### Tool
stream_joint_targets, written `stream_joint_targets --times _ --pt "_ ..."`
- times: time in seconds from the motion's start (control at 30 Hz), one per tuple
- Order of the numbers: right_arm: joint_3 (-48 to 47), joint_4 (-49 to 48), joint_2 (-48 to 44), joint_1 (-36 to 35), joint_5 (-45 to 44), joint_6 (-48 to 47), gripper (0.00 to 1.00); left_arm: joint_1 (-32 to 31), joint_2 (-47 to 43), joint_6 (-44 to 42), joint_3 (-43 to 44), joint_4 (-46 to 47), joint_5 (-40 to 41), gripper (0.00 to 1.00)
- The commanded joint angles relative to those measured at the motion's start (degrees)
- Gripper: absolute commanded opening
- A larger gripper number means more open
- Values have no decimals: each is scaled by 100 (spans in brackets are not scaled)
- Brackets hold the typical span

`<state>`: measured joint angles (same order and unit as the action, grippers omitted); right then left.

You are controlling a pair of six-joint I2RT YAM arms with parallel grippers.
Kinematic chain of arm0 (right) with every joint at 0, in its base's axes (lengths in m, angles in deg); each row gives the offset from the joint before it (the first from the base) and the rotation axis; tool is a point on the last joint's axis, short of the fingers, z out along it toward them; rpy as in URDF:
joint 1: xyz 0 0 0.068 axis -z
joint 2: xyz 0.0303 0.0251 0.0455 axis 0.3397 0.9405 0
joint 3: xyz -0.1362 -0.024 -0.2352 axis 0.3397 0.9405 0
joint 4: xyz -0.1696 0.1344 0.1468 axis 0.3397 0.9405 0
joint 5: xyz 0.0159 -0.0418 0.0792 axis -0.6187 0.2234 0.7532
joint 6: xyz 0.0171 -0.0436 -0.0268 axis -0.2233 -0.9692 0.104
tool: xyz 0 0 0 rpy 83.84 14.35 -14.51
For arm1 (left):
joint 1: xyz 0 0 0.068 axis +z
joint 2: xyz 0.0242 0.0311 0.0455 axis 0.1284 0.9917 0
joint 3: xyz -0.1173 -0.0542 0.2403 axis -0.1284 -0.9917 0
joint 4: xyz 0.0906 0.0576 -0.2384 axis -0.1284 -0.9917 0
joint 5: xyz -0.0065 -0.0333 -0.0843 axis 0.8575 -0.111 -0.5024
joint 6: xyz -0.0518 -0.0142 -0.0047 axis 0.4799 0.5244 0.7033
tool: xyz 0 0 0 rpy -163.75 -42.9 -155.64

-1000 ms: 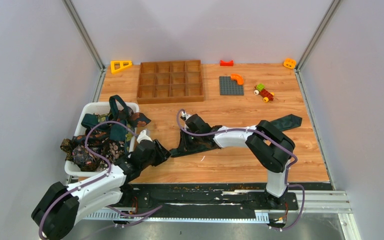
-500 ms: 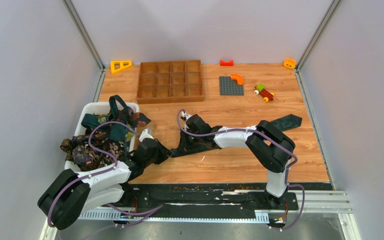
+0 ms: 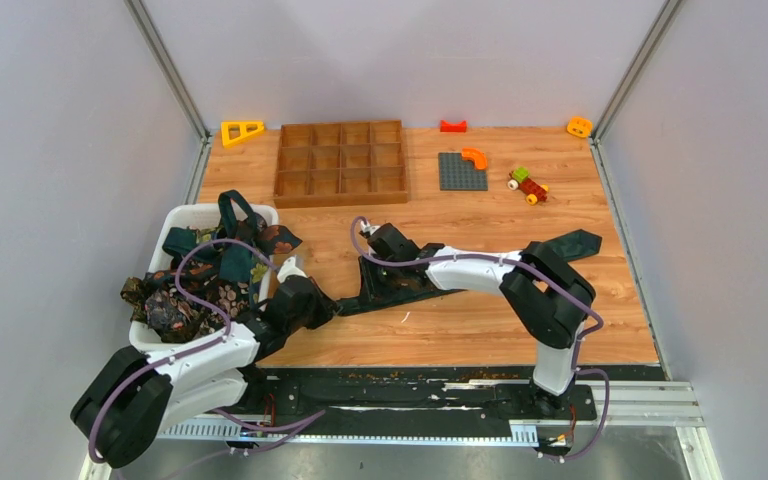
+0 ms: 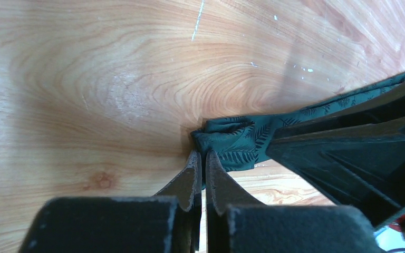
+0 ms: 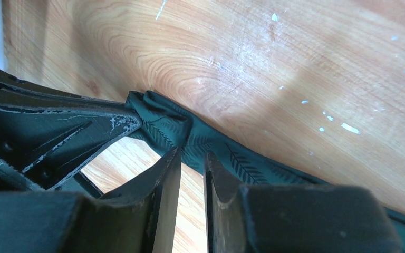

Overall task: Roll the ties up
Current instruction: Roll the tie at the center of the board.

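Dark green fern-patterned fabric necktie [image 3: 370, 300] lay toward the wooden worktop's [image 3: 480, 330] near edge. Left gripper [image 4: 201, 158] pinched its crumpled tip and right gripper [image 5: 192, 158] straddled it just beside, seemingly to start rolling.

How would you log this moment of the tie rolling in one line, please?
left gripper: shut on dark green tie end | right gripper: straddling tie, grip unclear | tie end: bunched, on table

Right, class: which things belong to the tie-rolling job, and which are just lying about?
Job: dark green fern-patterned fabric tie; heap of patterned ties in white plastic tub.
Lying about: brown wooden compartment tray; grey studded baseplate; toy car; yellow plastic triangle.
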<state>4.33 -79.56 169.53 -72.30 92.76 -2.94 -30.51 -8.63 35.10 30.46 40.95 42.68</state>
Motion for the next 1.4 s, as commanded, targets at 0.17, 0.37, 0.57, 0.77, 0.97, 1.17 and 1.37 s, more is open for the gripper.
stream_joint_targets --times 0.17,0.37,0.57,0.77,0.97,1.17,1.37 --pt "-542 522 -366 -196 -108 -208 23 18 -327 -383 324 -747 387 0" --pt "-708 424 -15 -315 -24 -137 18 13 -368 -432 392 -868 404 0" --pt "-859 357 327 -327 21 -139 14 18 -453 -483 431 -995 439 0" --pt "-945 326 568 -331 46 -137 13 18 -529 -518 455 -1069 457 0" --pt "-898 331 666 -328 15 -146 11 18 -647 -559 512 -1207 477 0" --pt "-859 330 705 -330 15 -138 10 18 -774 -578 678 -1402 419 0" --pt "-916 279 744 -332 84 -116 10 18 -769 -612 847 -1476 365 0"
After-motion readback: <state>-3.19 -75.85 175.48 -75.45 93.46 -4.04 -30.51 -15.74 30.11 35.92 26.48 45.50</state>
